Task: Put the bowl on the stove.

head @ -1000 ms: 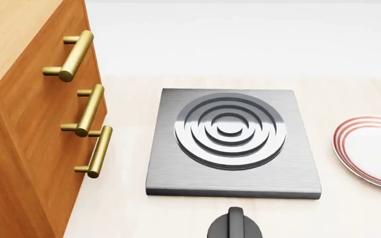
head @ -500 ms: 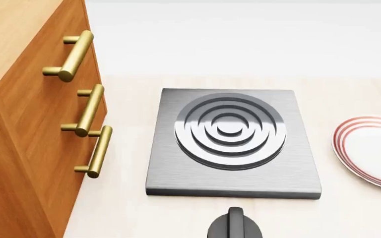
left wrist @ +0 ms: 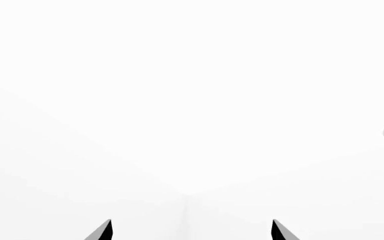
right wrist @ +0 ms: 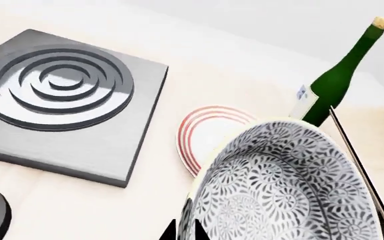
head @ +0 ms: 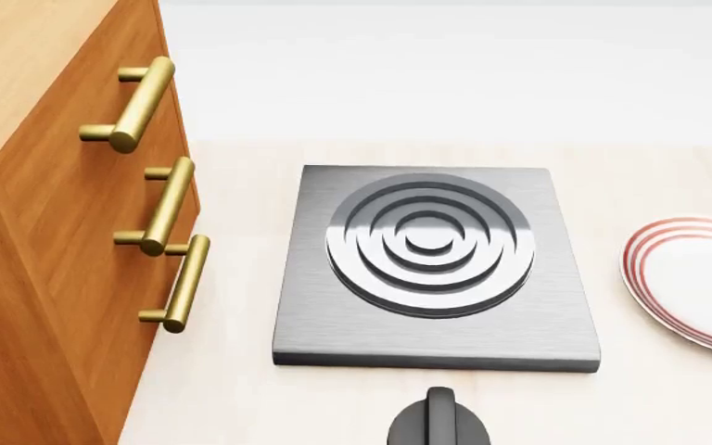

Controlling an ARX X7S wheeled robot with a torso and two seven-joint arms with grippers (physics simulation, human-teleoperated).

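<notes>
The bowl [right wrist: 289, 185] fills the right wrist view, cut off at the frame edge, near the stove [right wrist: 65, 97]; right pincer [right wrist: 184, 231] mostly hidden, grip unclear; left pincer [left wrist: 190, 231] spread, holding nothing; plate [right wrist: 212, 131] half hidden behind the bowl.

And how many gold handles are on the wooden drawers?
3. All sit on the cabinet front in the head view: the top handle, the middle handle and the bottom handle. More may be hidden below the picture's edge.
</notes>
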